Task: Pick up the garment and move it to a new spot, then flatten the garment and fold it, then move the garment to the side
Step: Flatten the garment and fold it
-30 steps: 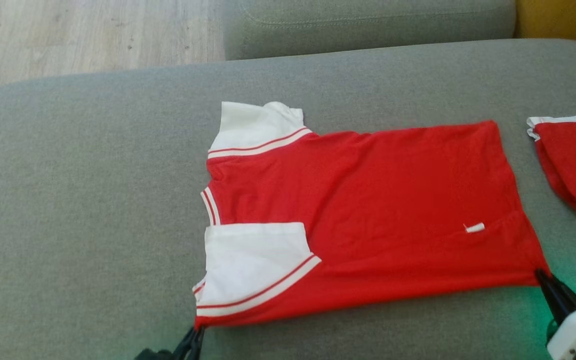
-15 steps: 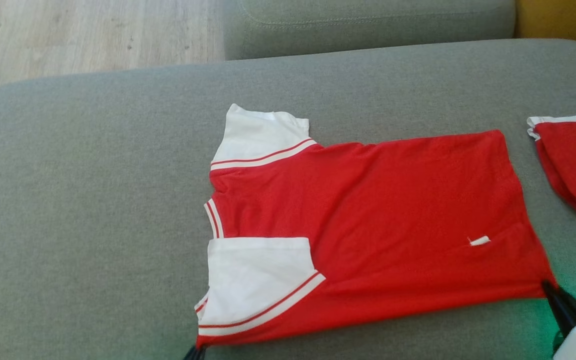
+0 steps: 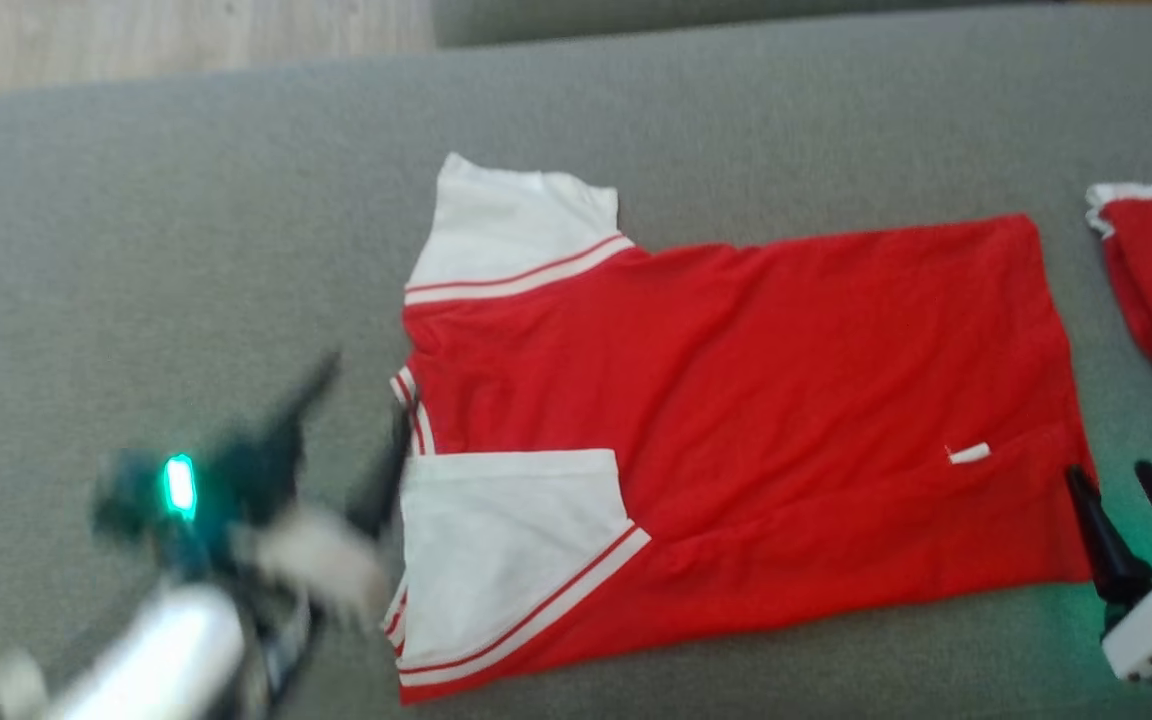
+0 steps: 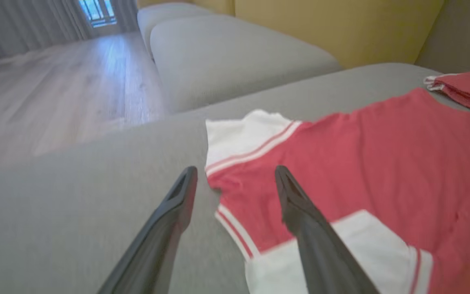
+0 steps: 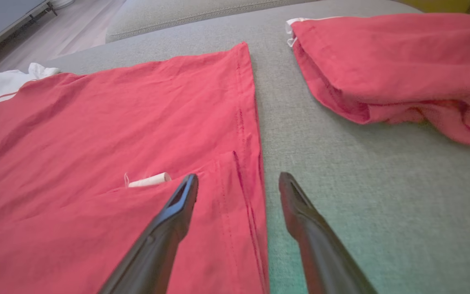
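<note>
Head view: red garment (image 3: 736,420) spread flat on grey cushion (image 3: 186,250). Left gripper (image 3: 364,395) at its neck end, right gripper (image 3: 1108,472) at its hem end, both jaws parted, nothing held. Near edge best pinched at both ends, lifted level

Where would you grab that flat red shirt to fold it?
Pinch the shirt by its near hem corner, coming in low from the robot's side. It lies flat on the cushion, so only an edge gives the open right end effector something to close on.
</note>
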